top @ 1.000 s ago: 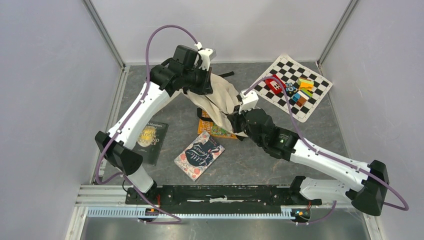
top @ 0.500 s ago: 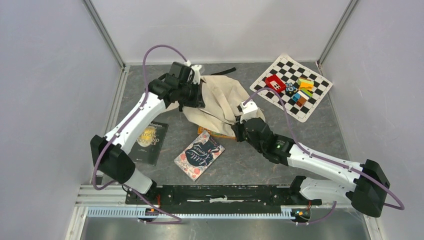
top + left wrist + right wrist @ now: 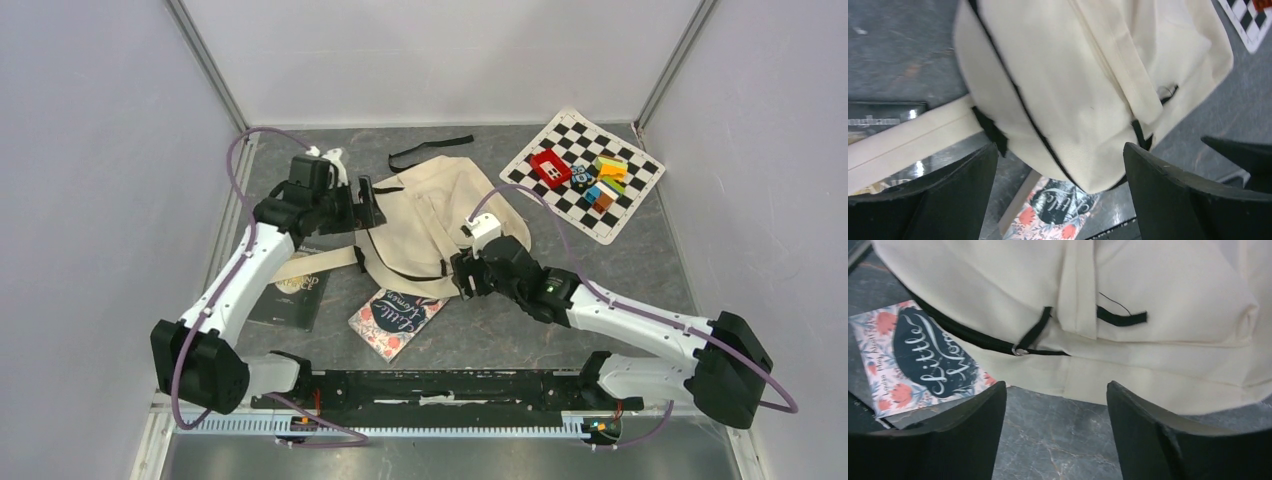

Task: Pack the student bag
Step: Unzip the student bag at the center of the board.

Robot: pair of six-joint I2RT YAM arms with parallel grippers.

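Both my claws are spread, empty. My left gripper (image 3: 362, 203) reaches to the left edge of the cream canvas backpack (image 3: 430, 205) slumped on the grey table (image 3: 640, 270); right gripper (image 3: 458, 278) sits low at its near edge.

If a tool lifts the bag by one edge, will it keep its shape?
Probably not: the bag lies flat and creased, so its canvas looks soft and would likely sag. Its loose strap trails over a dark book and might drag it. The bag's edge covers the floral book, which could shift.
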